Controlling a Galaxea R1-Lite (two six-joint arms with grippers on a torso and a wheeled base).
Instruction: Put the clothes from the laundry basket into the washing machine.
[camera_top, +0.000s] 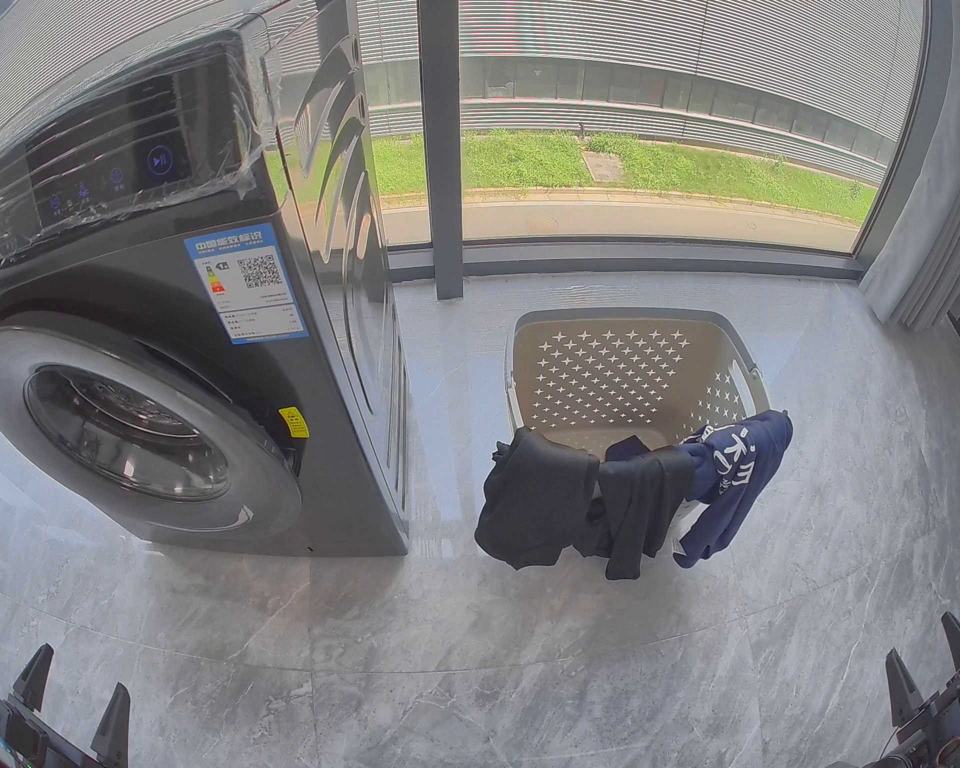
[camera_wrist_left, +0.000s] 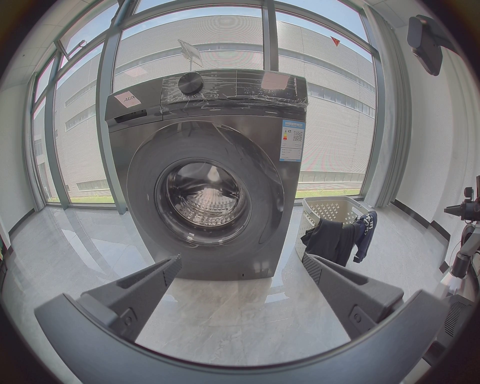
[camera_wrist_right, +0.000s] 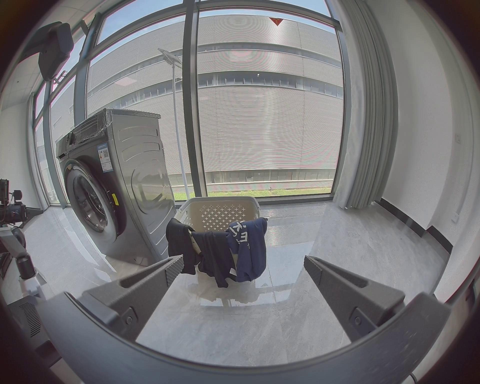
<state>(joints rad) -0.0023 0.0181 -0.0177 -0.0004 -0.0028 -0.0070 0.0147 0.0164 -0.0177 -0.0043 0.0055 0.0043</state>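
Three clothes (camera_top: 620, 495), two black and one blue, hang over the near rim of the basket (camera_top: 620, 322). The basket stands on the floor (camera_top: 560, 660) to the right of the washer (camera_top: 330, 300), by the window (camera_top: 650, 120). The washer's round door (camera_top: 130, 435) is shut. The left gripper (camera_top: 78, 680) and right gripper (camera_top: 922, 645) sit low, well apart from both, jaws spread wide and empty.

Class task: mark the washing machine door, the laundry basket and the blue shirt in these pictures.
washing machine door (camera_top: 125, 435): head view, on the round glass window.
laundry basket (camera_top: 612, 385): head view, on its star-holed back wall.
blue shirt (camera_top: 738, 472): head view, on the cloth draped over the rim.
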